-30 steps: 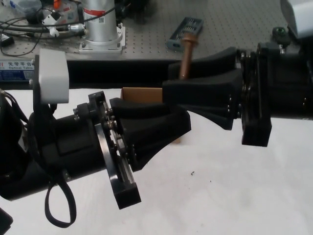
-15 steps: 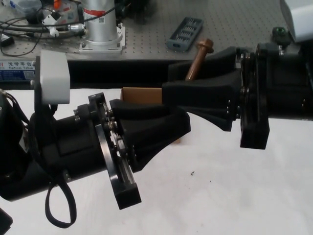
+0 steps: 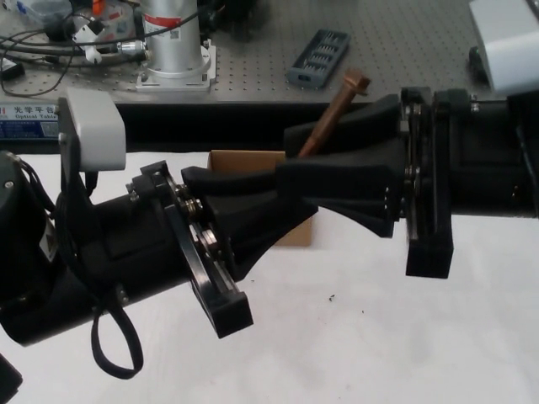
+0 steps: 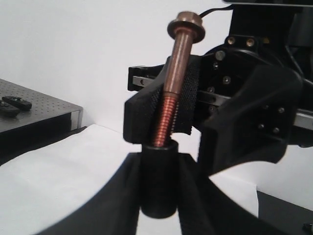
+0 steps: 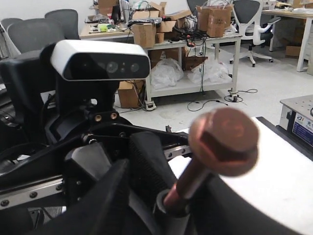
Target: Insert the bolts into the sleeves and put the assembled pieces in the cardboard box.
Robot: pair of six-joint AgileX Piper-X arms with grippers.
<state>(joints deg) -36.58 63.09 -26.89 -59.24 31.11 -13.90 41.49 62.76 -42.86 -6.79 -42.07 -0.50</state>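
**Q:** State of the left jaws?
**A:** Pressed onto the sleeve (image 4: 159, 188), which they grip by its sides. The sleeve's open end faces the bolt (image 4: 178, 83). The sleeve is held above the table (image 3: 379, 337), clear of it.

**Q:** State of the right jaws?
**A:** Open around the bolt's shank, not gripping it. The head stands clear on one side of the jaws and the threaded end projects on the other.

**Q:** How do the bolt and sleeve relate?
**A:** In the left wrist view the threaded end meets the sleeve's mouth. How far it has entered cannot be told.

**Q:** Attitude of the bolt?
**A:** Tilted in the high view, with the head raised and leaning toward the table's far right corner.

**Q:** Where do the arms meet?
**A:** The left arm comes from the table's left edge and the right arm from its right edge. The jaws meet over the middle.

**Q:** Location of the box (image 3: 244, 162)?
**A:** On the table near its far edge, behind the jaws and partly hidden by them. Its contents cannot be seen.
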